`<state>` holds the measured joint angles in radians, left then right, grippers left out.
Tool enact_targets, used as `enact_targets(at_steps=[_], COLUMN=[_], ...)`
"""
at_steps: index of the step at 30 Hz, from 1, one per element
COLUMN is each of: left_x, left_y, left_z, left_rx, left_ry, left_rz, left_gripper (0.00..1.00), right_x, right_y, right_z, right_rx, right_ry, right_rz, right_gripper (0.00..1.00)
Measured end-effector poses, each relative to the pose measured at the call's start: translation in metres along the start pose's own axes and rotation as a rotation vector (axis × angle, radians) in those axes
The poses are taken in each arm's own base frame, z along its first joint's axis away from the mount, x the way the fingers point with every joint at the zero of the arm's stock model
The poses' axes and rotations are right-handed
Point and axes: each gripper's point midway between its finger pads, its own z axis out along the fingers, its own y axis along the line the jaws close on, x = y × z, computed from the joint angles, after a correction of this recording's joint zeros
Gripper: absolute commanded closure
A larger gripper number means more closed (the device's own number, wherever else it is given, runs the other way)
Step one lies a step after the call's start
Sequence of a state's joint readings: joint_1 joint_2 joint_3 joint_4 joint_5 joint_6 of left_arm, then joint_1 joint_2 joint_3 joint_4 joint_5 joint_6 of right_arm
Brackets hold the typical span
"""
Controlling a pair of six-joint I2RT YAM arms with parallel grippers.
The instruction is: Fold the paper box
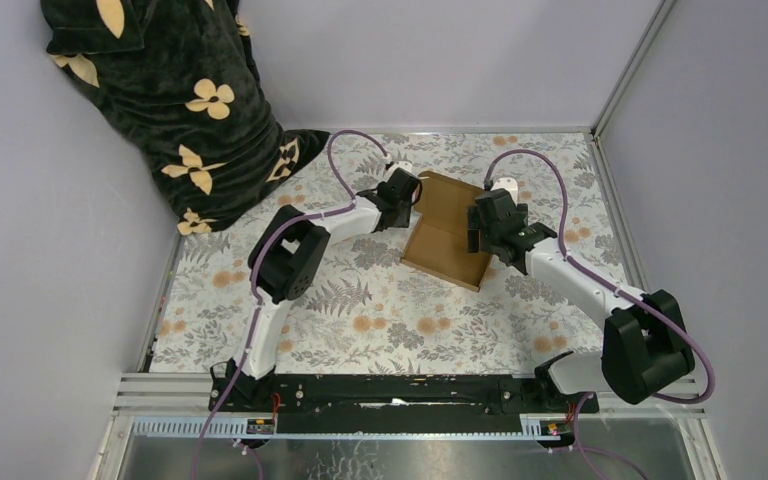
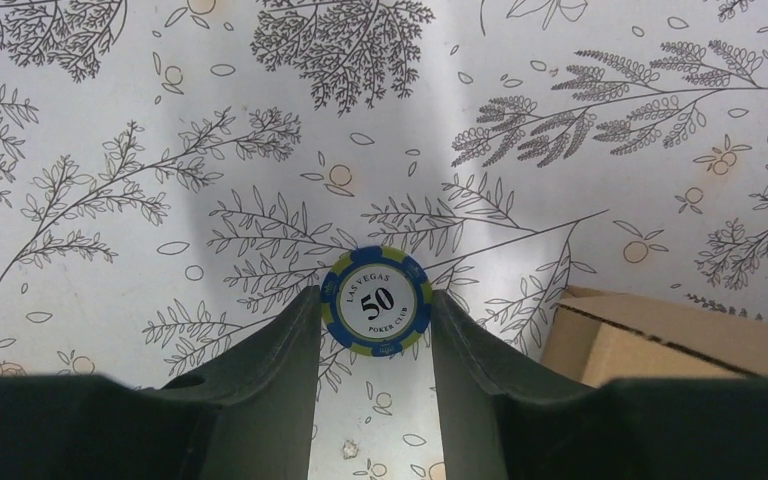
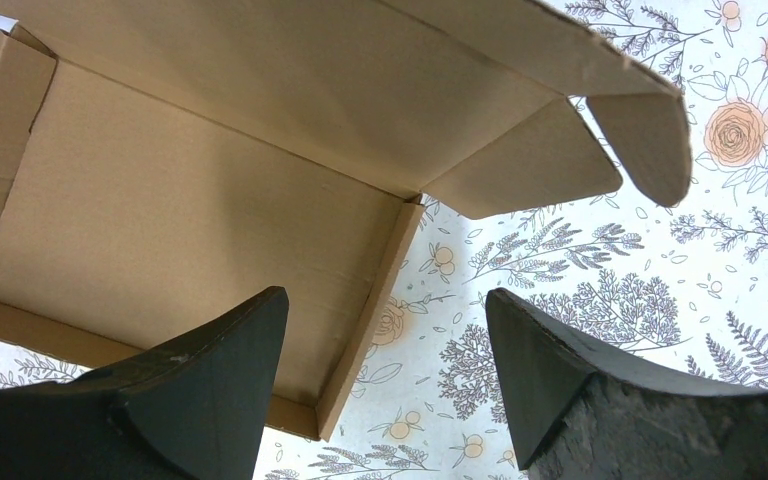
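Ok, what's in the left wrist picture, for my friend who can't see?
A blue and green poker chip marked 50 is squeezed between the dark fingers of the left tool, over a table cover printed with leaves. A corner of the brown paper box peeks in at the lower right.

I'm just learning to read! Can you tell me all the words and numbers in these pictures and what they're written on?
"LAS VEGAS": along the top rim of the poker chip.
"50": in the white middle of the same chip.
"POKER CLUB": along the chip's bottom rim.
Nothing is printed on the paper box; it is plain brown.
There are yellow flower shapes on the black cloth; any letters there are too small to read.
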<state>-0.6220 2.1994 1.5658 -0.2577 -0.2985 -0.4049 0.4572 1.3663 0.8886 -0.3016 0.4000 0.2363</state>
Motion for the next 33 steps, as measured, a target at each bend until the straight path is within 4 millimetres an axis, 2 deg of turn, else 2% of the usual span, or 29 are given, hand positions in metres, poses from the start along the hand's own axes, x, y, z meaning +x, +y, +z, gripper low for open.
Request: enact_targets(at_steps=[17, 33], left_x=[0.023, 0.044], left_y=[0.016, 0.014], left_z=[-0.021, -0.038], left_rx=[0.000, -0.008], left_ry=[-0.002, 0.012], left_rz=[-0.014, -0.013], left_gripper=[0.69, 0.70], right_x=[-0.003, -0.004], right_y=[-0.001, 0.002], right_z=[-0.006, -0.009], right_rx=[-0.007, -0.031], right_ry=[-0.018, -0.021], right_rz=[0.015, 0.028], right_gripper=[0.20, 0.19])
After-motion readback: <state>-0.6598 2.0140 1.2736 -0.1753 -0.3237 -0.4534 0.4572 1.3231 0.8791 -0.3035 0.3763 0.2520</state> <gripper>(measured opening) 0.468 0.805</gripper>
